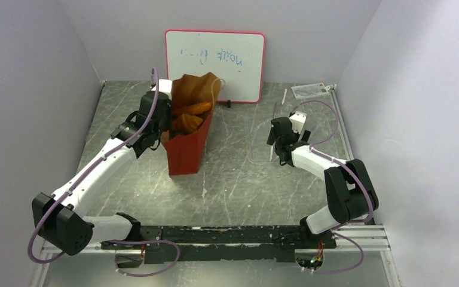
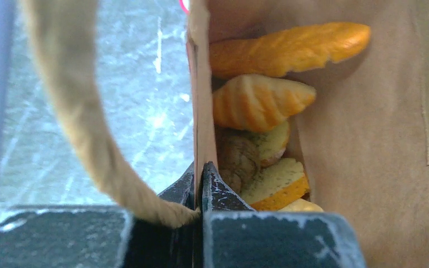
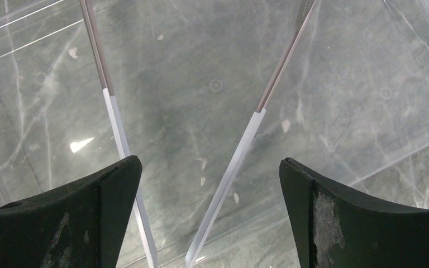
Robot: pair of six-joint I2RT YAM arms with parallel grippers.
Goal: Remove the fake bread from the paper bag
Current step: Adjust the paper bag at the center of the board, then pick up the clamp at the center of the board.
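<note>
The paper bag (image 1: 186,146) stands upright left of centre, brown above and red below. Inside it lie a long orange loaf (image 1: 194,108) and an orange ridged croissant (image 1: 186,123). My left gripper (image 1: 162,127) is shut on the bag's left rim. In the left wrist view its jaws pinch the bag wall (image 2: 200,111), with the cord handle (image 2: 84,128) looping on the left. That view shows the loaf (image 2: 287,47), the croissant (image 2: 260,101), a dark brown piece (image 2: 237,159) and tan slices (image 2: 276,184) inside. My right gripper (image 1: 281,143) is open and empty, over a clear plastic tray (image 3: 335,100).
A whiteboard (image 1: 215,66) with a red frame leans on the back wall behind the bag. A small packet (image 1: 311,89) lies at the back right. The clear tray (image 1: 263,128) sits on the grey marbled table right of the bag. Side walls close in left and right.
</note>
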